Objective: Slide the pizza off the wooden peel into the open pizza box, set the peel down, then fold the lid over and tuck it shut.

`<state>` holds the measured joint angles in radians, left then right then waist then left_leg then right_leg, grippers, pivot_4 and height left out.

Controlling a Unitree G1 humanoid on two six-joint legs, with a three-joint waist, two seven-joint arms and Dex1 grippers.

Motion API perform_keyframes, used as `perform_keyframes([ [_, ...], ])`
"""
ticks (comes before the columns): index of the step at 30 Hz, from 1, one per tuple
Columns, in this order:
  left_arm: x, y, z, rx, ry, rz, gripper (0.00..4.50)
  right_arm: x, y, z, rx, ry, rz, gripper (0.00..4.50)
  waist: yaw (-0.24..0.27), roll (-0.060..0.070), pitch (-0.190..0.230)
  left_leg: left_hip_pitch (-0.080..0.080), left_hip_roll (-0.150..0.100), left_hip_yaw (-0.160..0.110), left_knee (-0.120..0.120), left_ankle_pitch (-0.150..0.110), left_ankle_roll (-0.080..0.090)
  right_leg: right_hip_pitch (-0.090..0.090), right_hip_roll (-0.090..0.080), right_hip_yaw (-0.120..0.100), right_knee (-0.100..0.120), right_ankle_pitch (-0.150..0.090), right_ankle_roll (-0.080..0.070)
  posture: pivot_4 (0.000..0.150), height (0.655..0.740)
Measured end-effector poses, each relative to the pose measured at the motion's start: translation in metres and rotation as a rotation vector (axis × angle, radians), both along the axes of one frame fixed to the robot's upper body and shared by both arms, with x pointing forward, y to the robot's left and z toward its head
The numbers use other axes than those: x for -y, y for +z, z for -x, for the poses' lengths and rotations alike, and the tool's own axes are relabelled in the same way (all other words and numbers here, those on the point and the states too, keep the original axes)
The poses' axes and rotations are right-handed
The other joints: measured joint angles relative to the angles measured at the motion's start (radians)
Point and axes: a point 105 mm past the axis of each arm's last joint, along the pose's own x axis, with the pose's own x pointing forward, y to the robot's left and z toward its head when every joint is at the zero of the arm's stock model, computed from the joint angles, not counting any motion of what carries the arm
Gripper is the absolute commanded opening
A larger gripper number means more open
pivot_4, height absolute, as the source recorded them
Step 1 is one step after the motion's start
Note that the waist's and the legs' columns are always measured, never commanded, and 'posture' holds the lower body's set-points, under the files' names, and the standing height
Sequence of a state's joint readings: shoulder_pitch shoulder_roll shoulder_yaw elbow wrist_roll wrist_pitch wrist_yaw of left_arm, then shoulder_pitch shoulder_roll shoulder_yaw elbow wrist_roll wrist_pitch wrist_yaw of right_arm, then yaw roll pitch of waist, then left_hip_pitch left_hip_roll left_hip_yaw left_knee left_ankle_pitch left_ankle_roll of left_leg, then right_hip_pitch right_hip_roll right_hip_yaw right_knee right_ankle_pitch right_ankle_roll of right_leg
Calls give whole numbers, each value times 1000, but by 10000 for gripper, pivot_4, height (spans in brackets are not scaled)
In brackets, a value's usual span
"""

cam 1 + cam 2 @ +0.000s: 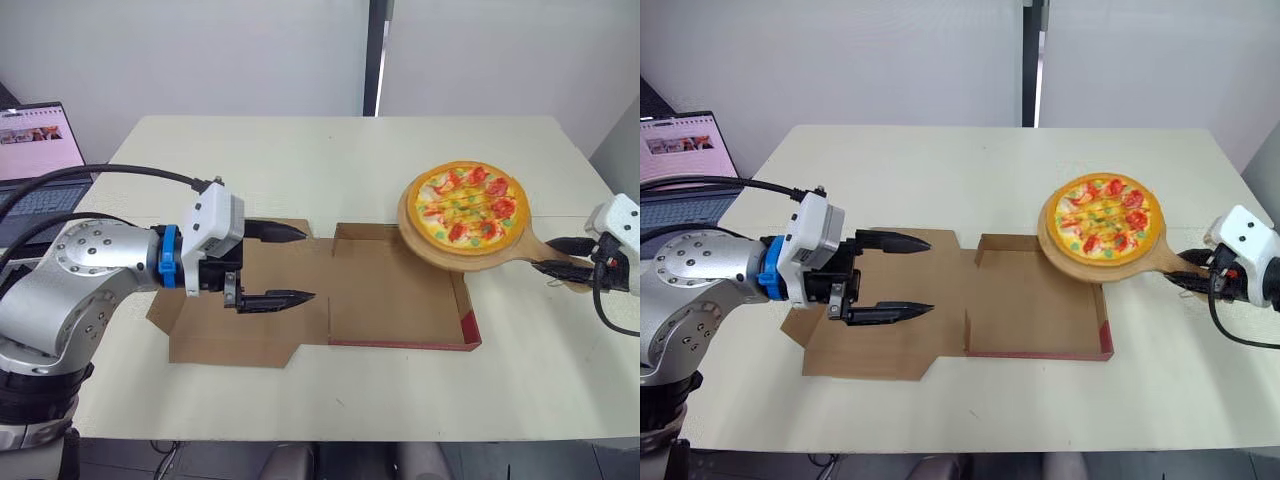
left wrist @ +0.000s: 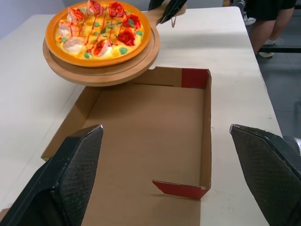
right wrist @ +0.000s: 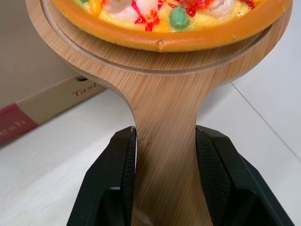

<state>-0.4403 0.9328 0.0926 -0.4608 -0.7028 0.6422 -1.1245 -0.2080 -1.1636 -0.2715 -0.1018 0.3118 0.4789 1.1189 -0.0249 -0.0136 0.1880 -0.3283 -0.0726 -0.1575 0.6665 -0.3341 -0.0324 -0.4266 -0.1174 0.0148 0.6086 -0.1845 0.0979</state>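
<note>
table (image 1: 940,170): open box (image 1: 1030,310) lies flat, lid (image 1: 865,352) to the left | pizza (image 1: 1104,218) sits on peel (image 1: 1080,268), held above the box's far right corner | right gripper (image 1: 1193,272) clasps the peel's handle | left gripper (image 1: 930,275) hovers over the lid, fingers spread | laptop (image 1: 680,160) at far left

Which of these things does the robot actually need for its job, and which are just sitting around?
Needed: round red-topped pizza; round wooden peel, held by right pincer; open brown cardboard pizza box; left pincer.
Lying about: open laptop at the left.
</note>
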Motion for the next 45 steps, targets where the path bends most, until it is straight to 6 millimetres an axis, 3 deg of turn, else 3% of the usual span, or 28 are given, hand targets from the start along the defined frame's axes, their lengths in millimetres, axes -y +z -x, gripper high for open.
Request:
perform_keyframes([
  [8,1,0,1,6,-5,0,45000,-4,-6,-3,19,74,140,15867,-1,0,0,0,0,0,0,0,0,0,0,0,0,0,0,1500,7400],
  [17,3,-2,2,7,-20,1,45000,-11,12,-18,105,83,236,15867,-3,0,0,-1,0,1,0,1,-2,-2,0,1,0,0,0,1500,7400],
  [32,6,-5,2,-1,-33,4,45000,-4,18,-21,137,81,307,15867,-4,0,0,-1,0,2,0,1,-2,-3,0,1,1,0,0,1500,7400],
  [37,8,-6,1,-2,-32,-2,45000,10,22,-24,166,48,361,15867,-4,0,0,-1,0,3,0,2,-3,-3,0,2,1,0,0,1500,7400],
  [45,13,-6,1,0,-48,18,45000,45,55,-26,266,-118,346,15867,-3,0,0,-1,0,3,0,2,-3,-3,0,2,1,0,-1,1500,7400],
])
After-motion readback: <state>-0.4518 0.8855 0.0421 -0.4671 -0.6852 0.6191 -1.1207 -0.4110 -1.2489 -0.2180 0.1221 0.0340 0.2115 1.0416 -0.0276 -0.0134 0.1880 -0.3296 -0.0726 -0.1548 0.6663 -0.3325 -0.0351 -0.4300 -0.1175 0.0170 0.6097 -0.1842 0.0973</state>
